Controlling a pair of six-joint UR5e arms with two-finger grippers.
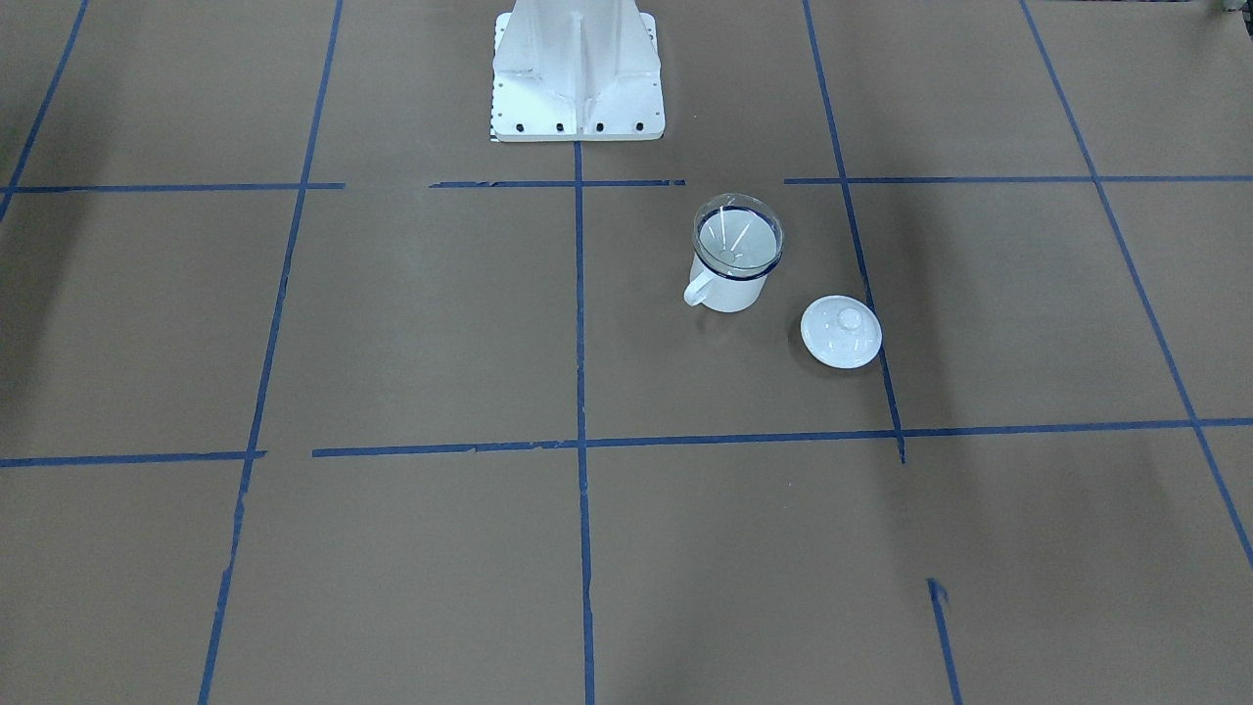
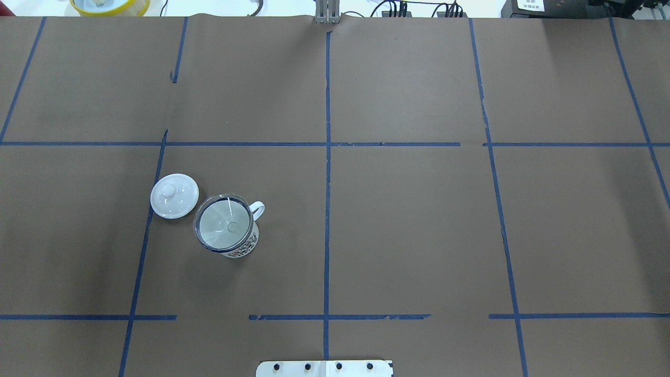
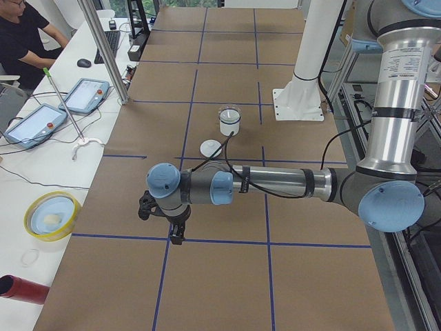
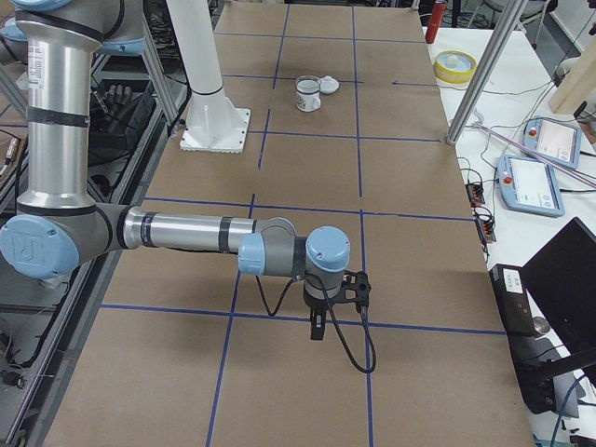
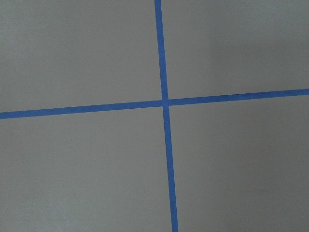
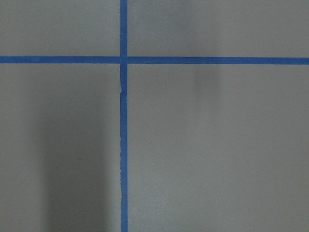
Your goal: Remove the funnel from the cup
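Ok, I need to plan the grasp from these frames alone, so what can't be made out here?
1. The funnel spout's length: it sits inside the cup, hidden by the cup's wall in every view.
2. The left gripper and right gripper: seen only in the side views, small and dark; open or shut cannot be told.
3. The cup's printed pattern: overhead view, mostly covered by the funnel's rim.
4. Wrist views: only taped table paper.

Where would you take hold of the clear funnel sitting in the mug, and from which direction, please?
I'd pinch the funnel by its wide rim, coming straight down from above: the rim stands proud of the cup, while the cone is sunk inside. Choose the rim's robot-facing arc, away from the lid and the handle.
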